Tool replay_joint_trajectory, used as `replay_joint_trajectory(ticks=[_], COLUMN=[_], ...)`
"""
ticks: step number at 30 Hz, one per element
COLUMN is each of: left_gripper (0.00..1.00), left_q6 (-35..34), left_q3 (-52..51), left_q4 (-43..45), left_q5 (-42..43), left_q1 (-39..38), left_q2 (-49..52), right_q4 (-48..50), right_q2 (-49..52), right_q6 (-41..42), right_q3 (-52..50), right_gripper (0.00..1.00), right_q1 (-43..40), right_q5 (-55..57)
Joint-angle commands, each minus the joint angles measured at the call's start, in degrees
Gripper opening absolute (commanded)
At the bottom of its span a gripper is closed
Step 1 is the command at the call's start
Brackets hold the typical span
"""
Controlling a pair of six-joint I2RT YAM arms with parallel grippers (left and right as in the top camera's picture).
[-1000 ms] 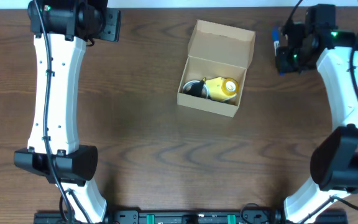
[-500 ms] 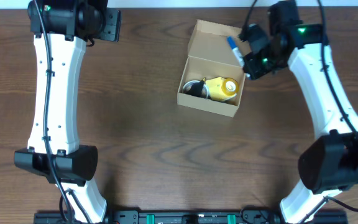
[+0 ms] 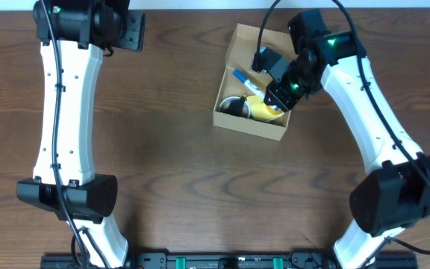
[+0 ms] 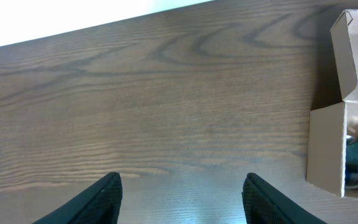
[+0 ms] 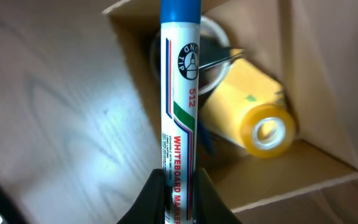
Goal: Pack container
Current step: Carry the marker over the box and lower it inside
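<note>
Overhead, the container (image 3: 249, 128) is seen on the far middle of the table (image 3: 170, 164). Its hinged flap lid (image 3: 271, 45) is folded back, away from the arms, so that the cavity is left open from above. A yellow cylindrical item (image 3: 267, 110) and a dark round item (image 3: 232, 105) are already lodged inside, side by side, with the yellow one on the right arm's side.

The right gripper (image 5: 178, 182) is pressed together on a whiteboard marker (image 5: 180, 106). The marker is pinched near its uncapped end, so most of the barrel and the blue cap are left projecting ahead of the fingers. This grip is judged to be chosen so that the long end can be led into the container first. The marker is held over the open cavity, across its rear part, with the cap toward the left wall. Whether it touches the contents cannot be told.

The step in hand is judged to be the placing of the marker, and release is not yet made. Little free room is left beside the two items, so the marker is probably best laid along the back wall.

The left gripper (image 4: 182, 200) is spread, with nothing between its fingers. It is held high over bare table, well apart from the container, apparently to leave the right arm room.
</note>
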Motion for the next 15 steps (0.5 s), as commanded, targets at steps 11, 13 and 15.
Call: replay_joint_trajectory(ticks=[11, 13, 15], left_gripper=[0.63, 0.63, 0.63], left_q6=[-0.5, -0.5, -0.5], left_q3=[0.6, 0.6, 0.6], left_q4=[-0.5, -0.5, -0.5], left_q5=[0.2, 0.2, 0.2], left_q1=[-0.1, -0.1, -0.1], left_q2=[-1.6, -1.6, -1.6], right_q4=[-4.7, -5.5, -6.8], right_q2=[2.0, 3.5, 5.6], right_q6=[-12.9, -13.2, -14.8], right_q3=[1.1, 1.1, 1.1], right_gripper=[0.11, 0.11, 0.13], right_q1=[-4.5, -5.2, -5.3], right_q5=[-6.2, -7.6, -7.6])
